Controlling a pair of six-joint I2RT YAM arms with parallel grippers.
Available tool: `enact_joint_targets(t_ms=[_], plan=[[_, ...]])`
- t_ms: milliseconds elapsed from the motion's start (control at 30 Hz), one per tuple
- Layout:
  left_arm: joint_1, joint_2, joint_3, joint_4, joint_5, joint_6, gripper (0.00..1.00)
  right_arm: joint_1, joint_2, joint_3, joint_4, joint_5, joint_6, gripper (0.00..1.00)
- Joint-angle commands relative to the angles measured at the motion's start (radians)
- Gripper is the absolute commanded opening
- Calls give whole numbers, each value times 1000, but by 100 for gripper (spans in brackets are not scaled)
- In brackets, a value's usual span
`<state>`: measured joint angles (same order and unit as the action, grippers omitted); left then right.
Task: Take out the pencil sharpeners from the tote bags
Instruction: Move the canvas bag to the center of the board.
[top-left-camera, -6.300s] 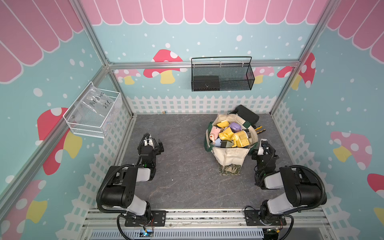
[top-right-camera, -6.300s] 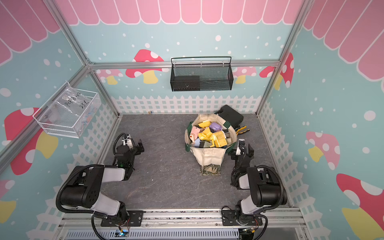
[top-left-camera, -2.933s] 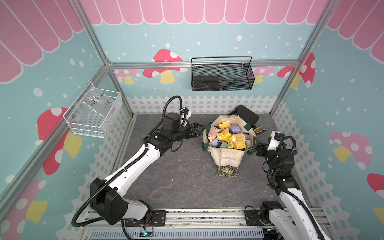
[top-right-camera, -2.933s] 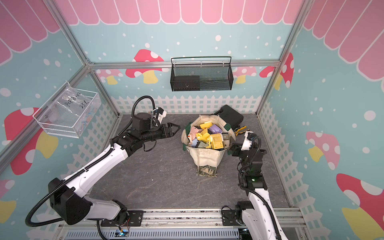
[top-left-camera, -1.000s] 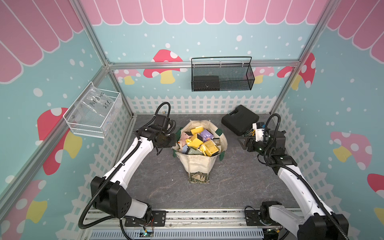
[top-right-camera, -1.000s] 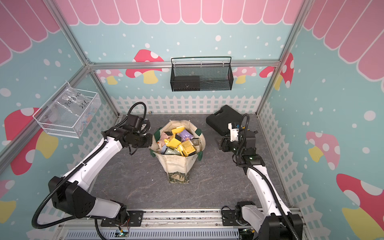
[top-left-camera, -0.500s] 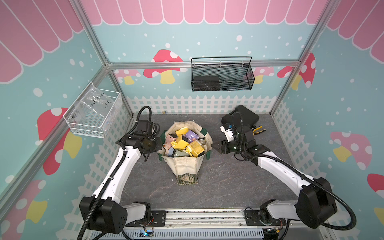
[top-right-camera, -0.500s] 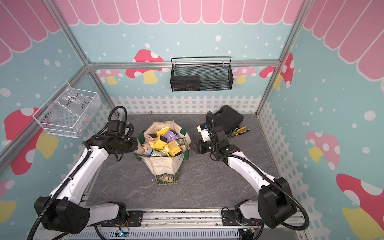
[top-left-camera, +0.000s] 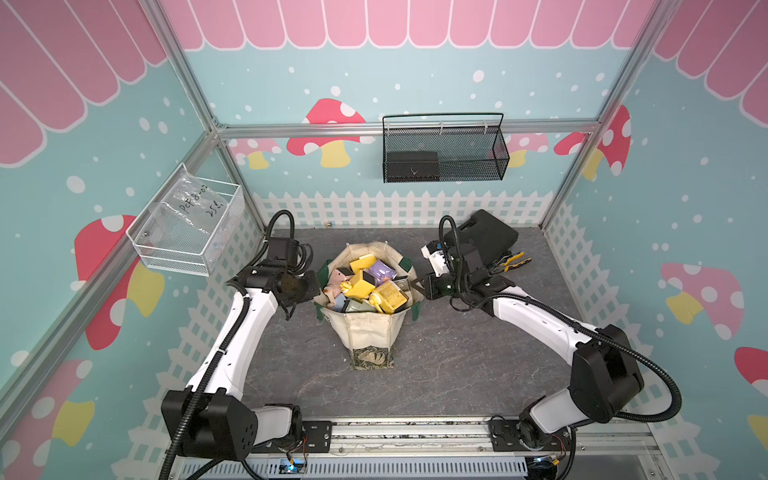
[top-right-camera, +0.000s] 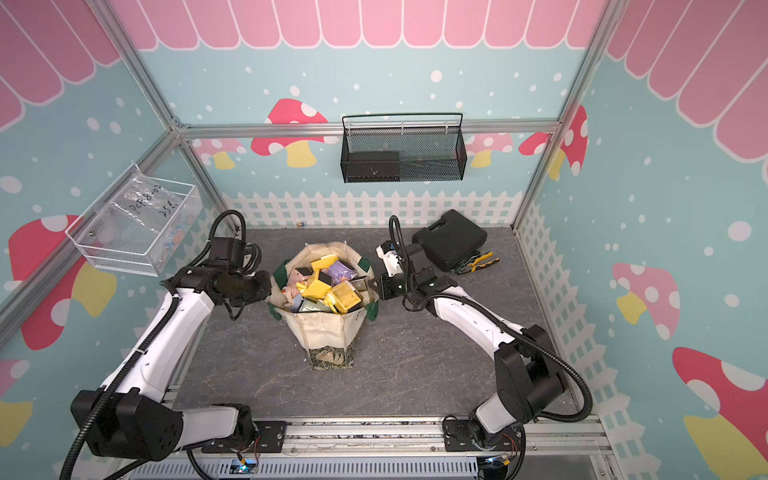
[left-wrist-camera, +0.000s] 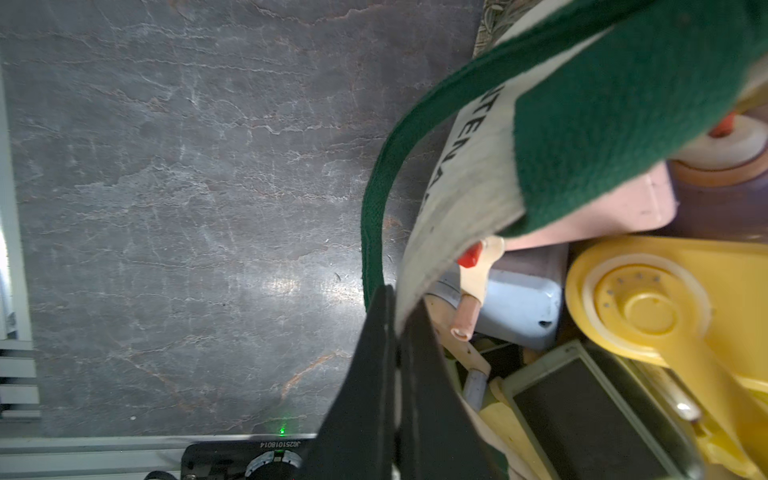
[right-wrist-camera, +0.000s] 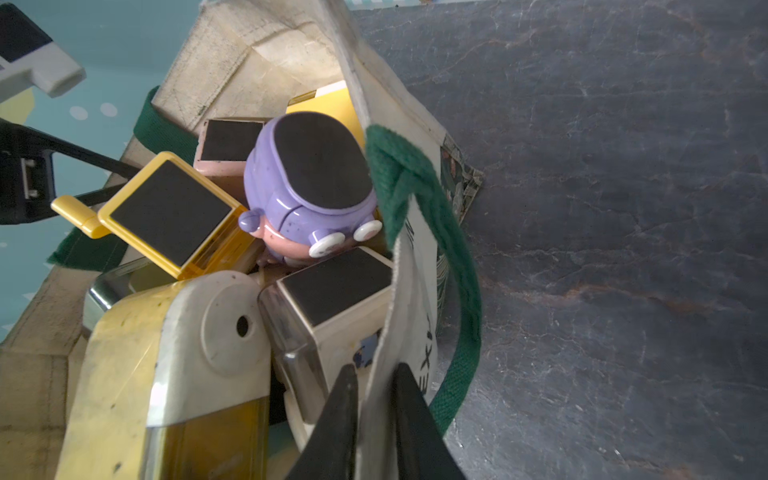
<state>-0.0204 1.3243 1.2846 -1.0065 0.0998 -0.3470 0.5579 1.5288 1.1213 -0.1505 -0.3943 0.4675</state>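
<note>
Writing on bag: dark capital letters on the cream tote bag (top-left-camera: 365, 328). The left wrist view gives only "TENA" and the right wrist view only "EX"; the rest is folded away.
Other writing: marker handwriting on a clear plastic bag (top-left-camera: 189, 208) in the white wire basket (top-left-camera: 166, 253) on the left wall, perhaps "PCF8-02" and "25"; I cannot read it surely.
Bag position: upright with the mouth open, near the middle of the table (top-left-camera: 457, 365), a little toward the back edge, leafy green panel facing the front edge.
Pencil sharpeners (top-left-camera: 365, 286): all inside the bag, piled up to the rim; yellow, purple, pink, pale blue and beige ones show.
Left gripper (left-wrist-camera: 397, 316): clenched on the cream rim at the bag's left side, with a green strap looping beside it.
Right gripper (right-wrist-camera: 374, 374): closing on the rim at the bag's right side, cloth between both fingers.
Around: black case (top-left-camera: 486, 237) at the back right corner, pliers (top-left-camera: 513, 262) just beside it; black mesh basket (top-left-camera: 444, 166) hangs on the back wall.
In the way: the right wrist partly covers the case.
Open room: bare grey surface between the bag and the front edge.
</note>
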Motion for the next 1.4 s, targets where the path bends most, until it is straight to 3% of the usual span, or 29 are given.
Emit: enact_joint_targets(t_ms=[0, 100, 400, 467, 567, 767, 1033, 1167, 1367], plan=[[66, 25, 125, 103, 7, -52, 0, 44, 15, -2, -6, -4, 5, 10], [77, 52, 152, 112, 49, -65, 0, 98, 23, 0, 9, -10, 13, 3], [100, -17, 37, 250, 7, -66, 0, 231, 58, -2, 57, -44, 31, 1], [107, -30, 15, 266, 22, -65, 0, 233, 55, 0, 55, -43, 22, 4], [107, -42, -20, 280, 39, -66, 0, 232, 24, 21, 14, -18, -37, 17], [108, -61, -51, 275, 100, -56, 0, 226, -83, 102, -142, 85, -163, 52], [112, -94, -85, 308, 169, -53, 0, 226, -97, 207, -215, -75, -293, 62], [114, -104, -92, 315, 154, -53, 0, 226, 18, 344, -270, -227, -397, 62], [114, -106, -103, 339, 207, -64, 0, 226, 213, 552, -449, -220, -627, 66]])
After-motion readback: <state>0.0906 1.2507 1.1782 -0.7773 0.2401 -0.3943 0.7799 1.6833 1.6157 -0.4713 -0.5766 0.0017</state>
